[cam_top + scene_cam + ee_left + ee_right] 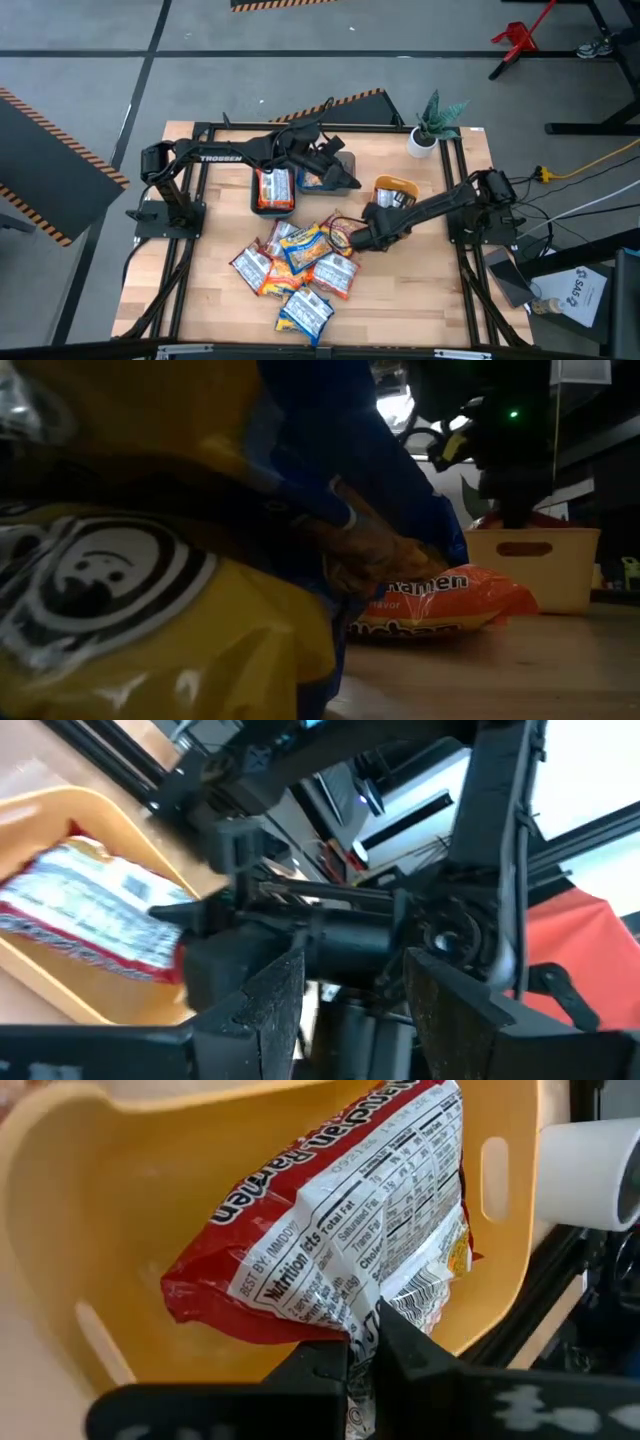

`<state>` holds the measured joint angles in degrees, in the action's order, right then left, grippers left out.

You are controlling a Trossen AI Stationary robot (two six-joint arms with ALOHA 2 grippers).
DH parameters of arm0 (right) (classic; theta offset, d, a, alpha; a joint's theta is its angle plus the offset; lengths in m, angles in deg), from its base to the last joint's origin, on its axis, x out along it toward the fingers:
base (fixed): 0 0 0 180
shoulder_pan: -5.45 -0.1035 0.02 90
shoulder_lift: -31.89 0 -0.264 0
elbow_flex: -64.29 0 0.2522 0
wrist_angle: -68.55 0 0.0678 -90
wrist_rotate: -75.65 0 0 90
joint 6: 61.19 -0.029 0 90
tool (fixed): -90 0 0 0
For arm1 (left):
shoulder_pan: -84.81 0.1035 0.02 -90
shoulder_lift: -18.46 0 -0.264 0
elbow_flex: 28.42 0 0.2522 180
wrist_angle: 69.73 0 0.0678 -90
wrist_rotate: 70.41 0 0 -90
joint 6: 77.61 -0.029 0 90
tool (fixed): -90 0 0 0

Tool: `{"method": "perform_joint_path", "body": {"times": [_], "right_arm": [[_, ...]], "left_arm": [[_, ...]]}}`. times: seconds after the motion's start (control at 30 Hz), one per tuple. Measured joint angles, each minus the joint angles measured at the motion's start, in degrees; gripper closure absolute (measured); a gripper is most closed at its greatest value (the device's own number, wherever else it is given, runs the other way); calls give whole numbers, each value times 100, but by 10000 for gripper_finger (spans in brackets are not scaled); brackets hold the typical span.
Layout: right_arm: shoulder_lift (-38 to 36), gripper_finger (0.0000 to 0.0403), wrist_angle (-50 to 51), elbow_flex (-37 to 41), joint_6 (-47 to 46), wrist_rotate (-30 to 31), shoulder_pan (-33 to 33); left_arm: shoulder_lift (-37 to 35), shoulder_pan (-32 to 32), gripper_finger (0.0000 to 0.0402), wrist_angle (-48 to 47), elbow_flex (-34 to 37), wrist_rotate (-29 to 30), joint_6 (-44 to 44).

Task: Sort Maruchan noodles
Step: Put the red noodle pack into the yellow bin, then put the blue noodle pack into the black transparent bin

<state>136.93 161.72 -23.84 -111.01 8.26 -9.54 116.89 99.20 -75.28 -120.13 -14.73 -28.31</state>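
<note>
Several Maruchan packets lie heaped (295, 265) on the table's near middle; in the low view a yellow packet (130, 610) fills the foreground and an orange one (440, 605) lies behind it. A red-and-white packet (340, 1210) sits in the orange tray (400, 182), and it also shows in the left wrist view (90, 910). My right gripper (365, 1345) reaches into that tray (383, 207) and is shut on this packet. My left gripper (350, 1015) hangs open and holds nothing, above the far trays (345, 180). My right gripper pinches the red-and-white packet by its crimped end edge (372, 1315) between the two shut fingers. The fingers come from the table's right side, slanting toward the left. The packet reaches away from them inside the orange tray, its far end (420, 1110) near the tray's wall.
A dark tray (252, 190) holds an orange packet (275, 188), and beside it a second tray (348, 160) holds a blue-and-yellow packet (312, 180). A potted plant (425, 135) stands at the far right corner. Bare wood lies at the near right (410, 290).
</note>
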Motion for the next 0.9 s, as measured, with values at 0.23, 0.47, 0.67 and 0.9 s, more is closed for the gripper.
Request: {"method": "perform_joint_path", "body": {"times": [0.23,0.47,0.67,0.9], "right_arm": [[0,317,-99,0,85,-173,333],[-105,195,-145,-6,260,-35,494],[-1102,154,-383,-42,258,219,383],[-2367,148,-1939,-51,-110,121,-488]], "left_arm": [[-26,0,234,-10,-5,-336,116],[-65,-22,234,-39,-4,-809,316],[-638,-25,234,-1223,-1,-1231,-4],[-1837,-781,234,-4334,1,256,-1278]]}}
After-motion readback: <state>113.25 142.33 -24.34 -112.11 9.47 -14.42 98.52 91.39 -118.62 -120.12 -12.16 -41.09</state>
